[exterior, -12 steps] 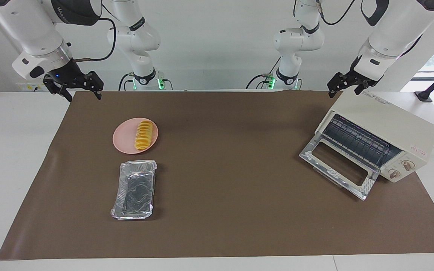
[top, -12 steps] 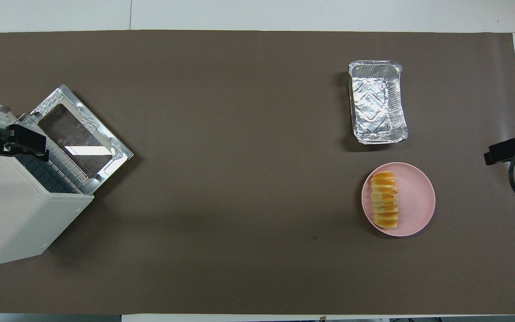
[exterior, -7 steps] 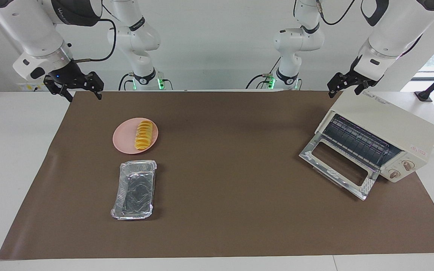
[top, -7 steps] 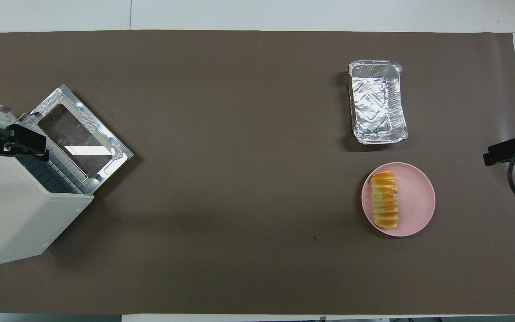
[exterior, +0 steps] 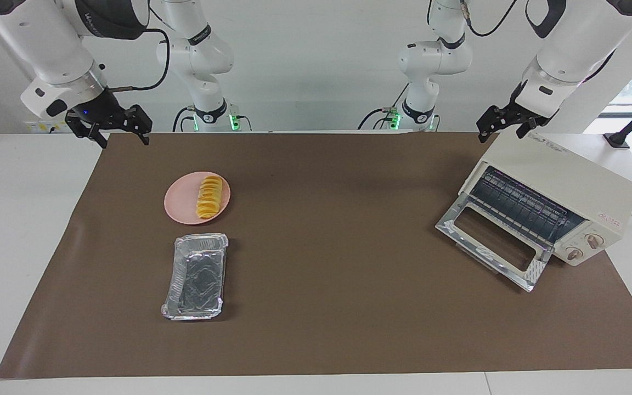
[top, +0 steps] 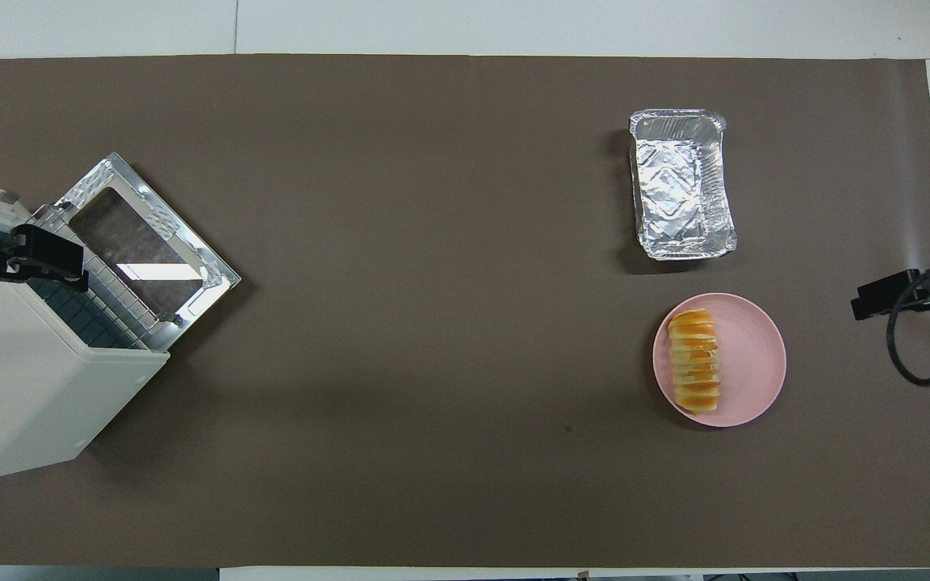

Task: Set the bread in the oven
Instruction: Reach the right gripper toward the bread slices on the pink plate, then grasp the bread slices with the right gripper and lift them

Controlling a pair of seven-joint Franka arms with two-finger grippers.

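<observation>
In the overhead view both arms are mostly cut off: only the dark tip of the right gripper shows at the edge, over the mat's border at the right arm's end of the bench, and the left gripper is a dark shape covering part of the oven. The oven's interior is hard to make out past its wire rack; its glass door lies dropped open on the brown mat.

The bread lies on the pink plate, well apart from the oven, toward the right arm's end. The foil tray sits just beside the plate, farther from the robots.

The right gripper hangs with its fingers spread, empty, over the middle of the mat's edge at its end of the bench. The left gripper hovers over the oven's top edge; its fingers are apart.

Compared with 0.8 s ago, the right gripper has shifted slightly inward over the mat; the left gripper, bread, plate, tray and oven are unchanged.
</observation>
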